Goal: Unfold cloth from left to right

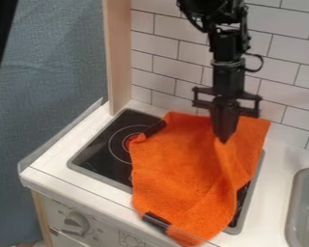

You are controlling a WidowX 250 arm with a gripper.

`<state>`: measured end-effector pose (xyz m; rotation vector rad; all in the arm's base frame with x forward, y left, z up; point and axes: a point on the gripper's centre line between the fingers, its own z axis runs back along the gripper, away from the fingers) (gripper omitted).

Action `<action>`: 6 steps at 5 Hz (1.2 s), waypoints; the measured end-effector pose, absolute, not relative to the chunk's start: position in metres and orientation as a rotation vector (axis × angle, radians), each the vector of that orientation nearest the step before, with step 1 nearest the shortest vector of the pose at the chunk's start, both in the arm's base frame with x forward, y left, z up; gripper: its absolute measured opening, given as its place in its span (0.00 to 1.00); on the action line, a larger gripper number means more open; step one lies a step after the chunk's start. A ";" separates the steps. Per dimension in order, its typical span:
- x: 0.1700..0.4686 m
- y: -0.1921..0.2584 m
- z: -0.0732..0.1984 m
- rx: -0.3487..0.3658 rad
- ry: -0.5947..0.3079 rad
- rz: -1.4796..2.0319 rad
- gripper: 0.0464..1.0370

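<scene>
My black two-finger gripper (224, 137) points down, right of centre in the upper half of the frame, against the white tiled wall (176, 50). Fingers drawn narrow, tips meeting at a raised crease; I read this as a pinch on the fabric, layer count uncertain. Specimen: orange rectangular terry cloth (176, 169), centre to lower right of the frame, spread unevenly over the black glass stovetop (96, 154), its lowest corner at the bottom edge of the white counter (273, 207). A ridge runs from my fingertips toward the lower right; judged to be the fold to open. Step in hand: draw the upper layer toward the right of the frame. Procedure: keep the grip firm but shallow, so only the top layer comes along; raise just enough to clear the ridge, then travel low and slowly rightward, lowering before release so the flap lies flat. Risks: pinching both layers would drag the whole cloth; the short black piece (155, 128) by its upper left edge and the black bracket (157, 221) at lower left could snag it. Stop short of the grey sink (294, 198).
</scene>
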<state>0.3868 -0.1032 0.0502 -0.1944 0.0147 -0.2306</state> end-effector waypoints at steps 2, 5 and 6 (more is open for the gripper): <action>0.373 -0.165 0.050 -0.212 -0.029 -0.384 0.01; 0.362 -0.206 0.010 -0.191 0.007 -0.502 0.01; 0.361 -0.208 -0.007 -0.170 0.035 -0.518 0.01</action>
